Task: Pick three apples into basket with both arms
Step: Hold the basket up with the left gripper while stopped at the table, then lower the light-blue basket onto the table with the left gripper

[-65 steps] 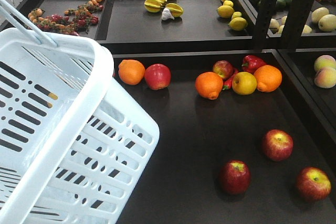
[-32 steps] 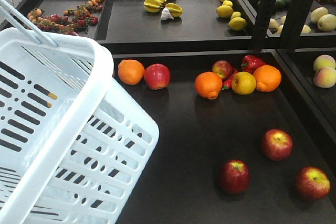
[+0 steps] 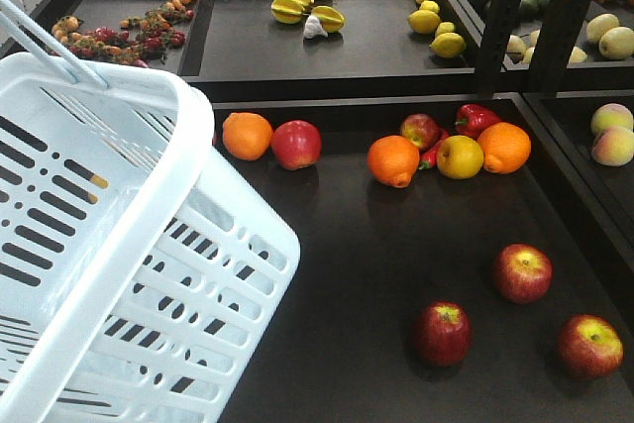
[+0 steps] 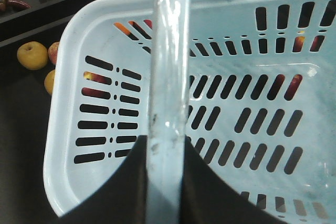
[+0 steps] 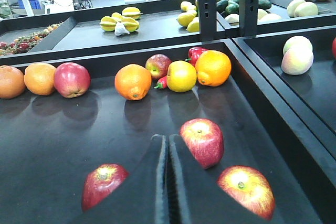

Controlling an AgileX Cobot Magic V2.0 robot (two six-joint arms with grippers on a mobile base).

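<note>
Three red apples lie on the dark shelf at the front right: one with a yellow top (image 3: 523, 272) (image 5: 202, 141), a darker one (image 3: 443, 333) (image 5: 102, 184), and a yellow-streaked one (image 3: 591, 346) (image 5: 247, 190). The pale blue-white basket (image 3: 149, 274) (image 4: 55, 129) hangs tilted at the left with nothing in it. My left gripper (image 4: 167, 140) is shut on the basket's handle (image 4: 168, 51). My right gripper (image 5: 168, 140) is shut on nothing and hovers low between the darker apple and the yellow-topped one. Neither arm shows in the front view.
Along the shelf's back stand oranges (image 3: 247, 135) (image 3: 394, 160) (image 3: 505, 147), two more red apples (image 3: 296, 144) (image 3: 421, 131), a yellow fruit (image 3: 461, 157) and a red pepper (image 3: 477, 118). A raised ledge (image 5: 273, 114) bounds the shelf on the right. Black posts (image 3: 507, 17) rise at the back right.
</note>
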